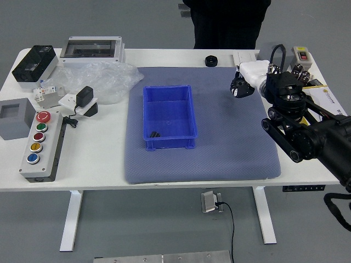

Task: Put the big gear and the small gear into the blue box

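From where I stood, the robot's right hand (254,74) hung near the far right corner of the blue-grey mat (225,159), well apart from the blue box (170,118), its black arm (312,131) reaching in from the right. Whether the hand was open or closed, or held anything, I couldn't tell. A small dark piece (155,134), too small for me to name surely as the small gear, lay inside the box at its near left corner. A round black piece, which looked like the big gear (211,61), sat by the mat's far edge, outside the box. Beyond the table (104,170) stood a person in black (226,24). On the left were a grey bin (15,118) and a control box (43,156) with red, green, yellow and blue buttons; behind these a black block (35,63) and a white-framed device (92,48), with a crumpled clear plastic bag (104,82) just in front of the device. Over on the right, the arm partly hid a yellow box (313,172) with a white sheet (326,100) on top.
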`<state>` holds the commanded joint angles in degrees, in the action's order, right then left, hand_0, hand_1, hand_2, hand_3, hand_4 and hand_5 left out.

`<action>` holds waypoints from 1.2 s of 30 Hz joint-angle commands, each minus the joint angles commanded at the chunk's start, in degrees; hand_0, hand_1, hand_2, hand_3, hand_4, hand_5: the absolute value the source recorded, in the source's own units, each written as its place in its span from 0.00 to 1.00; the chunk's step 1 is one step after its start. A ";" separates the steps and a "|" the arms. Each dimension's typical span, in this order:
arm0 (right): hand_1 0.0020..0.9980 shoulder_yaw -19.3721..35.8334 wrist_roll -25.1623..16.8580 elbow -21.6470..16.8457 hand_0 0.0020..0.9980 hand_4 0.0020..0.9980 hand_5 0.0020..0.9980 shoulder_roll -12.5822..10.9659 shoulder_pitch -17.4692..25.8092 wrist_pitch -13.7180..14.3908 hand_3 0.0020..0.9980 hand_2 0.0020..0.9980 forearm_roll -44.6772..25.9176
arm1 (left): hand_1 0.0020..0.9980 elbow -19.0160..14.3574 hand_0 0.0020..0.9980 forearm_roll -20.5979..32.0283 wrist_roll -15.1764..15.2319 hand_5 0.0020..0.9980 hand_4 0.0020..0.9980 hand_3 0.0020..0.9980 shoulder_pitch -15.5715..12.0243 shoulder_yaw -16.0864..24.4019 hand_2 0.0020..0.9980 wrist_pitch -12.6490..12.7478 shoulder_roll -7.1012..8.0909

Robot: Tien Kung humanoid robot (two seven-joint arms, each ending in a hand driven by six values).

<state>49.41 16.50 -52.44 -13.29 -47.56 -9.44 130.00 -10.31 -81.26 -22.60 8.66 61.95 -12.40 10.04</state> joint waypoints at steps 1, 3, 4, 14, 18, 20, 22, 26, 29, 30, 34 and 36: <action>0.40 0.03 0.15 -1.23 0.51 0.52 0.28 -0.22 0.11 -0.09 0.55 0.45 0.00 | 0.79 0.00 0.83 -0.01 -0.01 0.36 0.66 0.76 -0.02 0.04 0.78 0.00 0.06; 0.40 -0.03 0.55 -4.36 0.51 0.52 0.28 -0.42 0.50 -0.27 0.55 0.45 0.00 | 0.79 0.00 0.83 -0.03 0.00 0.36 0.66 0.76 -0.03 0.15 0.78 0.01 0.18; 0.40 -0.11 0.70 -5.69 0.51 0.52 0.28 -0.35 0.68 -0.34 0.55 0.45 0.00 | 0.79 0.00 0.83 -0.03 0.00 0.36 0.66 0.76 -0.03 0.18 0.78 0.00 0.22; 0.40 -2.60 1.68 -17.96 0.51 0.51 0.29 4.69 1.28 -1.21 0.55 0.45 0.00 | 0.79 0.00 0.83 -0.61 -0.08 0.36 0.66 0.76 -0.21 0.50 0.78 -0.20 0.31; 0.40 -3.94 1.73 -19.25 0.52 0.51 0.29 7.26 1.32 -1.09 0.55 0.45 0.00 | 0.79 0.00 0.83 -0.84 -0.09 0.36 0.66 0.76 -0.25 0.49 0.78 -0.29 0.24; 0.40 -4.52 1.69 -19.14 0.52 0.51 0.29 8.23 1.53 -0.95 0.55 0.45 0.00 | 0.79 0.00 0.83 -0.89 -0.08 0.36 0.66 0.76 -0.24 0.43 0.78 -0.34 0.14; 0.40 -4.95 1.64 -18.80 0.52 0.51 0.29 8.86 1.78 -0.79 0.55 0.45 0.00 | 0.79 0.00 0.83 -0.88 -0.05 0.36 0.66 0.76 -0.23 0.34 0.78 -0.37 0.06; 0.40 -5.24 1.47 -17.85 0.51 0.51 0.29 9.53 2.35 -0.65 0.55 0.45 0.00 | 0.79 0.00 0.83 -1.15 -0.10 0.36 0.66 0.76 -0.31 0.44 0.78 -0.42 -0.02; 0.47 -5.12 1.40 -17.22 0.55 0.63 0.39 9.77 2.79 -1.41 0.64 0.53 0.00 | 0.79 0.00 0.83 -1.35 -0.13 0.36 0.66 0.76 -0.33 0.54 0.78 -0.46 -0.08; 0.47 -5.09 1.42 -17.04 0.55 0.63 0.39 9.82 2.92 -1.77 0.64 0.53 0.00 | 0.79 0.00 0.83 -1.41 -0.13 0.36 0.66 0.76 -0.32 0.57 0.78 -0.47 -0.10; 0.47 -4.86 1.53 -16.20 0.55 0.63 0.39 10.07 3.43 -3.49 0.64 0.53 0.00 | 0.79 0.00 0.83 -1.46 -0.07 0.36 0.66 0.76 -0.17 0.51 0.78 -0.51 -0.21; 0.66 -4.67 1.57 -15.91 0.71 0.81 0.57 10.12 3.57 -4.06 0.86 0.77 0.00 | 0.79 0.00 0.83 -1.46 -0.06 0.36 0.66 0.76 -0.13 0.49 0.78 -0.53 -0.24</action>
<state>44.74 18.07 -68.35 -3.18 -43.99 -13.50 130.00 -10.31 -82.72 -22.66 8.53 62.44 -12.93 9.80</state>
